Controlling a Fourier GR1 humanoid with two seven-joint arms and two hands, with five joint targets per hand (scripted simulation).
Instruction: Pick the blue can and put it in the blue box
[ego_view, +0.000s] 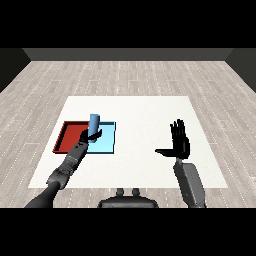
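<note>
We count one blue can (94, 121), standing upright with our left hand (92, 136) curled round its lower part. We count two trays: one red tray (69, 136), just to the left of that hand, and one light blue tray (106, 142), lying under the hand and reaching out to its right. We count one white table (150, 115) beneath both hands. Our hands number two; the right hand (180, 141) is held up well apart from the trays, fingers straight.

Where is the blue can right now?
In the head view the blue can stands upright at the table's left, held in the left robot hand over the light blue tray, near its border with the red tray.
</note>
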